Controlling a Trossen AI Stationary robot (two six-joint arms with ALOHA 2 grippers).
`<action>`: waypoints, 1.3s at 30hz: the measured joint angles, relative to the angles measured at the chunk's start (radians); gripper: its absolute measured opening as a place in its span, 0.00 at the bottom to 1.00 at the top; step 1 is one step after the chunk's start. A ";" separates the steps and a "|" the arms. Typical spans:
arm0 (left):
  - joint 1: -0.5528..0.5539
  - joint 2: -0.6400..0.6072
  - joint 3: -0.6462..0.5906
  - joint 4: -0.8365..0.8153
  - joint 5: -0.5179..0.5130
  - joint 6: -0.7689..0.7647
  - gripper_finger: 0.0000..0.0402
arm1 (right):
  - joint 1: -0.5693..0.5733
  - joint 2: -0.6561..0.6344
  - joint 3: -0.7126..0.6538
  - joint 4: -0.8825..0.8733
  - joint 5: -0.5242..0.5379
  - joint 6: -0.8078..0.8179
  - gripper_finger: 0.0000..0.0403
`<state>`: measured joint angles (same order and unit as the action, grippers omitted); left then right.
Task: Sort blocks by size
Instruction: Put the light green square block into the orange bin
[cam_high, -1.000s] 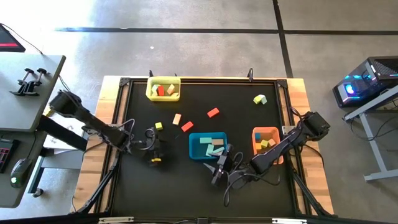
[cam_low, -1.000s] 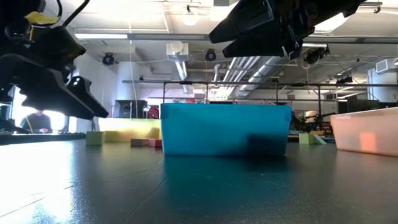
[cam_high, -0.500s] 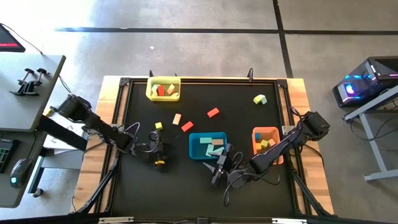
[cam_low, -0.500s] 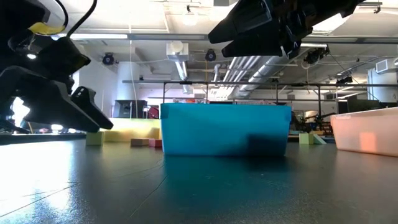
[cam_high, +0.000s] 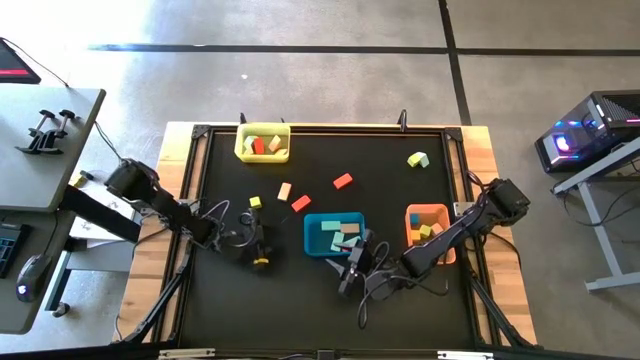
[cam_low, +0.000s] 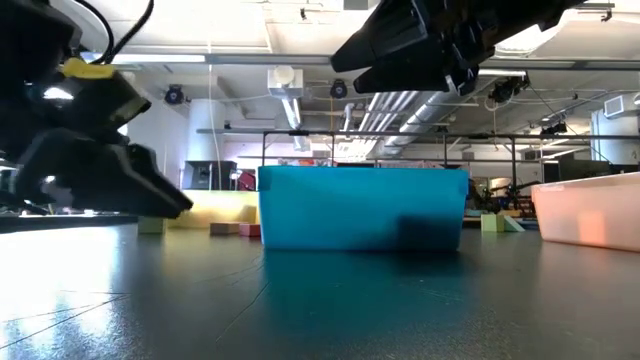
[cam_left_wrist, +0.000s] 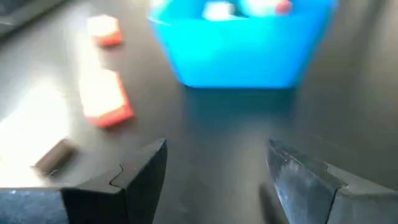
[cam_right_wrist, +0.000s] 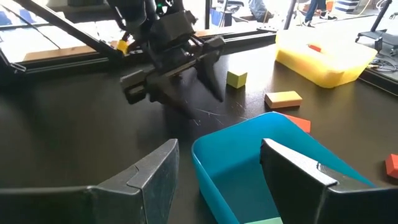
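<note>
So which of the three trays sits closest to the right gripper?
The blue tray, mid-table: the right gripper hovers at its near edge, while the orange tray and yellow tray lie farther off.

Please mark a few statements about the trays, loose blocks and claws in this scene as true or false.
1. The blue tray is empty. False: it holds several blocks.
2. The left claw is open and holds nothing. True.
3. A lime block lies alone near the table's far right corner. True.
4. The right claw grips a red block. False: it is open and empty, beside the blue tray's near edge.
5. The yellow tray stands at the table's far edge. True.
6. The orange tray sits left of the blue tray. False: it sits to its right.
</note>
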<state>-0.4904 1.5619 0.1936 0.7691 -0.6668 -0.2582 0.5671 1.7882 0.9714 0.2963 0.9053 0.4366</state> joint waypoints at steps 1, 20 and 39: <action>0.000 -0.005 0.000 -0.003 -0.045 0.000 0.64 | 0.000 0.000 0.000 0.001 0.000 0.000 0.55; 0.313 -0.470 -0.147 -0.255 0.027 -0.086 0.63 | 0.000 0.000 0.000 0.008 -0.004 0.000 0.55; 0.382 -0.524 -0.183 -0.558 0.025 -0.343 0.63 | 0.000 0.000 0.000 0.015 -0.004 -0.003 0.55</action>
<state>-0.1082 1.0378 0.0101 0.2109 -0.6422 -0.6012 0.5671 1.7885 0.9710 0.3115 0.9009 0.4332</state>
